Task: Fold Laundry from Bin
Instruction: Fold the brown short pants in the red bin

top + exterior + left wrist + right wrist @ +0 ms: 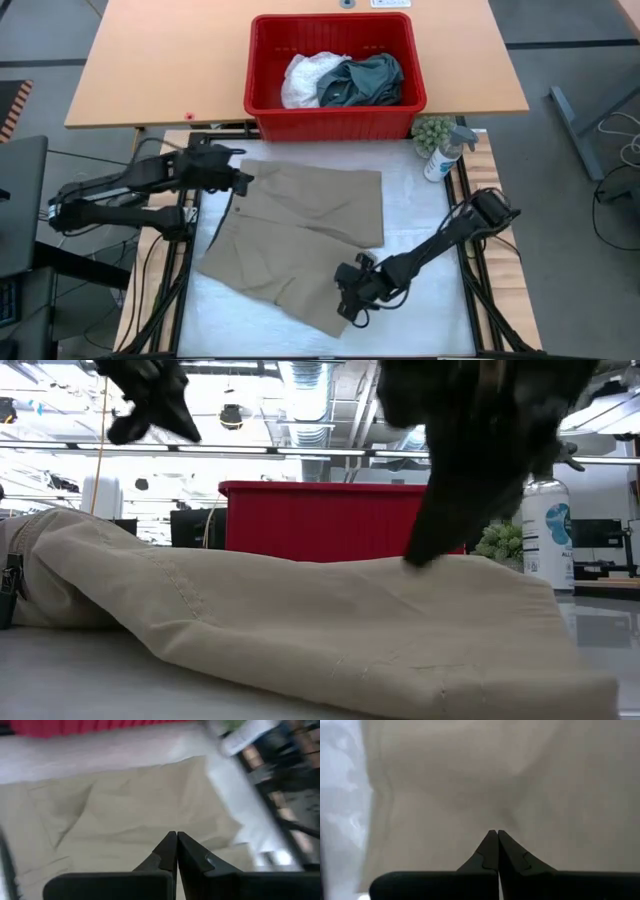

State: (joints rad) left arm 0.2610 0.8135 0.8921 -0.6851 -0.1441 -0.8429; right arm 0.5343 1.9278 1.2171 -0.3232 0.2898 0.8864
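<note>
A pair of beige-khaki cloth shorts lies spread flat on the white work surface, just in front of the bright red rectangular plastic bin that serves as the landmark here. The shorts are unfolded: the half nearer the bin forms a neat rectangle, while the half farther from it fans out at an angle toward the table's front edge, with soft creases and a stitched hem visible. From table height the fabric rises in a low, rumpled ridge in front of the bin. Inside the bin sit a crumpled white garment and, touching it, a dark teal-green garment. The left gripper is over the corner of the shorts closest to the bin's left side, its fingers pressed together with nothing between them. The right gripper is at the shorts' far edge, well away from the bin, its fingers likewise closed tight above the cloth. A white spray bottle and a small green plant stand just beside the bin's right front corner.
</note>
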